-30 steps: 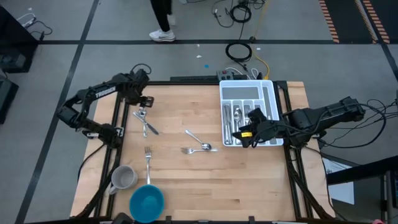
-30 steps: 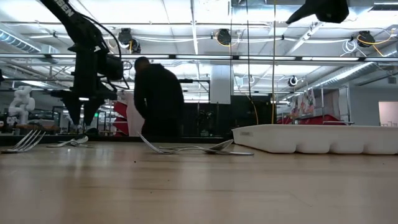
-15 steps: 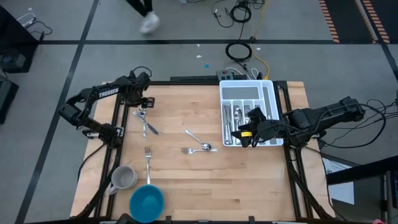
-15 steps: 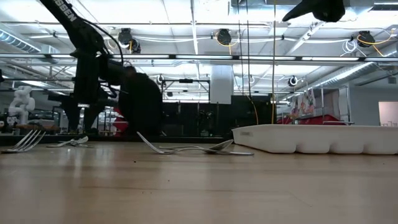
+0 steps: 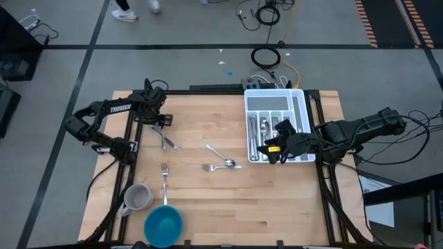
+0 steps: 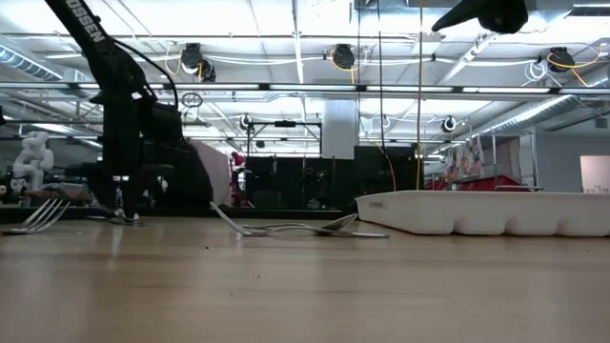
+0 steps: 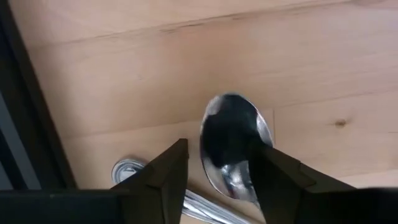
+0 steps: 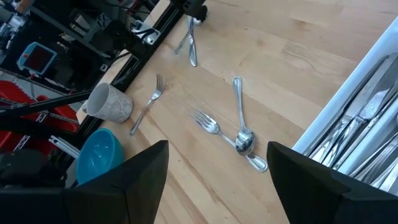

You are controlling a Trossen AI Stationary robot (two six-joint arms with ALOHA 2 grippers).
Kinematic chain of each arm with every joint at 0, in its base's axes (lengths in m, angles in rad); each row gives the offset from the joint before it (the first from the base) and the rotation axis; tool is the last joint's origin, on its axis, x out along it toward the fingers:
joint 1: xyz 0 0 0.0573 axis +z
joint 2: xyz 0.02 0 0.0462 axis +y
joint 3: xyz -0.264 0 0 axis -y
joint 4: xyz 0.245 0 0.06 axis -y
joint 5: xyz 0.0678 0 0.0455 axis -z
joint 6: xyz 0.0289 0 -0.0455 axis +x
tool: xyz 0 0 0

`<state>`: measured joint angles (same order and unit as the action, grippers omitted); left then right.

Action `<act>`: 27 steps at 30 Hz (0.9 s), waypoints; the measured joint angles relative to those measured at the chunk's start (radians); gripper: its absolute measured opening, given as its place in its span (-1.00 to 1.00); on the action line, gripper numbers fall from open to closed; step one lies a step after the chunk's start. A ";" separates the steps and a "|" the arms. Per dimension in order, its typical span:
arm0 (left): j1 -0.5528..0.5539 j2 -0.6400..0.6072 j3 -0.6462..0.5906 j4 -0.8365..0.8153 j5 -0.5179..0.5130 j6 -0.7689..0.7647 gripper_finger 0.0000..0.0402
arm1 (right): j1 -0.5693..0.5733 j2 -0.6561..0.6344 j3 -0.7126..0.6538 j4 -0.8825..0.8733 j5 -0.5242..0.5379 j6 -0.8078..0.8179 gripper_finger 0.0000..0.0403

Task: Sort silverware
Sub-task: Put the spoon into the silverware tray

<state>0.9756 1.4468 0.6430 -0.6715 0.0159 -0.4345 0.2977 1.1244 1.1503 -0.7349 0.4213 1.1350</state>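
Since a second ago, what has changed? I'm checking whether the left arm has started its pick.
The left gripper has dropped low over the silverware by the left side; its fingers now straddle a spoon, not closed on it. The right gripper has stayed over the organiser tray, open. The loose fork, mug and blue bowl haven't moved.
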 joint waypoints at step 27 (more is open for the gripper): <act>-0.027 -0.107 -0.006 0.028 0.173 -0.050 -0.97 | 0.000 0.000 0.000 0.001 -0.002 -0.039 0.31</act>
<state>0.9488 1.3395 0.6365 -0.6430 0.1890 -0.4843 0.2981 1.1244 1.1500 -0.7342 0.4194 1.0957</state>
